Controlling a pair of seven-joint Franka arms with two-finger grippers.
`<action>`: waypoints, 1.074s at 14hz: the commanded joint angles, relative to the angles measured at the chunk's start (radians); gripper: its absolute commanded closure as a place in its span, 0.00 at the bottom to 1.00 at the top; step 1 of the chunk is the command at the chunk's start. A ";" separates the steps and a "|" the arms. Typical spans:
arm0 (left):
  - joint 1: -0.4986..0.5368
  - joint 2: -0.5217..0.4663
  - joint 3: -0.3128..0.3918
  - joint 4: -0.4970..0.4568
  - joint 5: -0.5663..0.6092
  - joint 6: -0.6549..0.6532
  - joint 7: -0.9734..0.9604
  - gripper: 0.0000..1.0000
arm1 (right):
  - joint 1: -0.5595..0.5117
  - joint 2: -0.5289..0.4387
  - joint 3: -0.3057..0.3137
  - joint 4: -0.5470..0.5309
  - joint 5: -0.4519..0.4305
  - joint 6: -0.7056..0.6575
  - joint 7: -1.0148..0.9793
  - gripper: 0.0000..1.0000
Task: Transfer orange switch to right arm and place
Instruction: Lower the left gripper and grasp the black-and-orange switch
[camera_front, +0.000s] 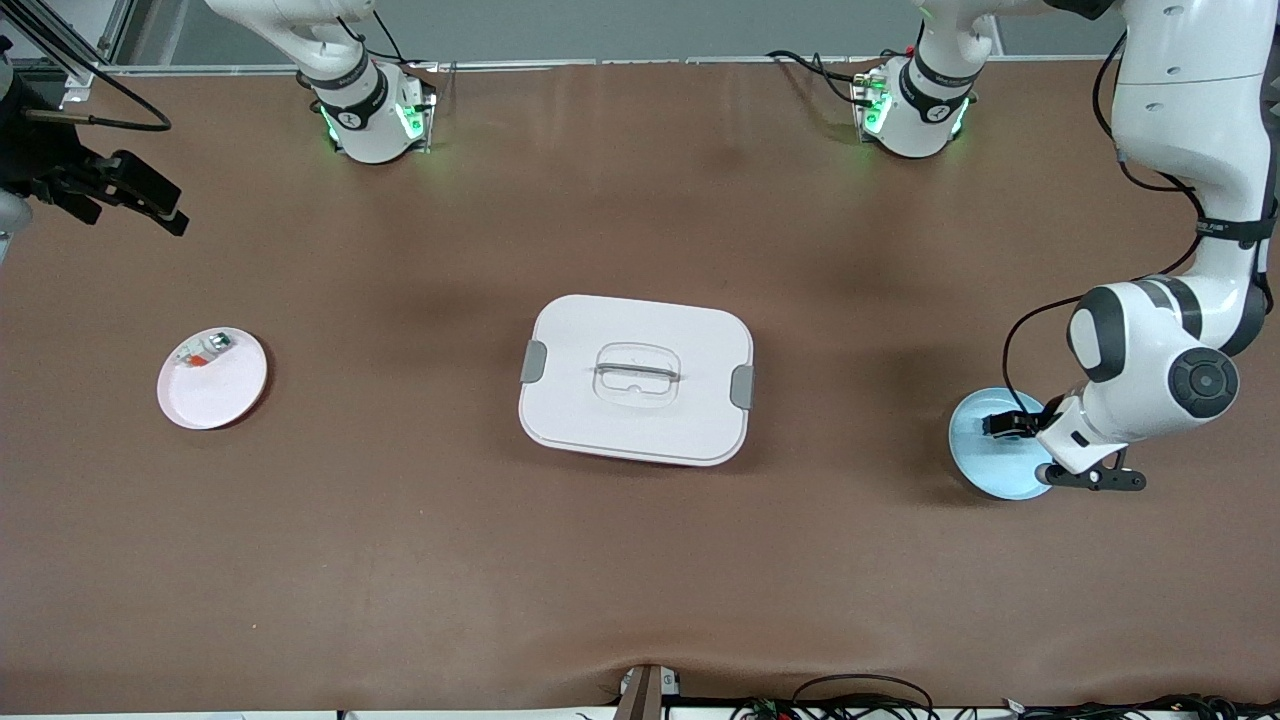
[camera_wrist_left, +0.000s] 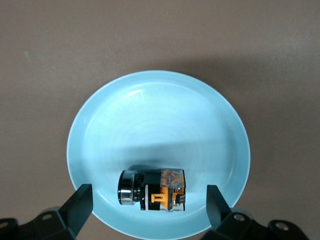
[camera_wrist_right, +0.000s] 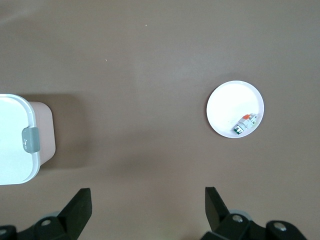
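The orange switch (camera_wrist_left: 152, 191), a small black block with an orange face and a silver ring end, lies on its side in a light blue plate (camera_wrist_left: 155, 115) at the left arm's end of the table. My left gripper (camera_wrist_left: 148, 190) is open, low over the plate, with one finger on each side of the switch and not touching it. In the front view this gripper (camera_front: 1012, 424) covers most of the switch over the blue plate (camera_front: 985, 465). My right gripper (camera_front: 150, 198) is open and empty, held high over the right arm's end of the table, also seen in its wrist view (camera_wrist_right: 148, 192).
A white lidded box (camera_front: 636, 378) with grey clips sits mid-table; its corner shows in the right wrist view (camera_wrist_right: 12, 140). A white plate (camera_front: 215, 395) toward the right arm's end holds a small white-grey part (camera_front: 205, 350) with red and green bits (camera_wrist_right: 246, 123).
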 joint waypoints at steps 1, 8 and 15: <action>0.001 0.009 0.001 -0.021 -0.016 0.021 0.032 0.00 | 0.003 0.001 -0.002 0.004 -0.020 -0.007 -0.006 0.00; 0.017 0.027 0.001 -0.047 -0.016 0.078 0.072 0.00 | -0.001 0.001 -0.005 0.001 -0.020 -0.005 -0.006 0.00; 0.016 0.056 -0.005 -0.050 -0.016 0.095 0.072 0.00 | -0.002 0.001 -0.008 0.001 -0.020 -0.007 -0.006 0.00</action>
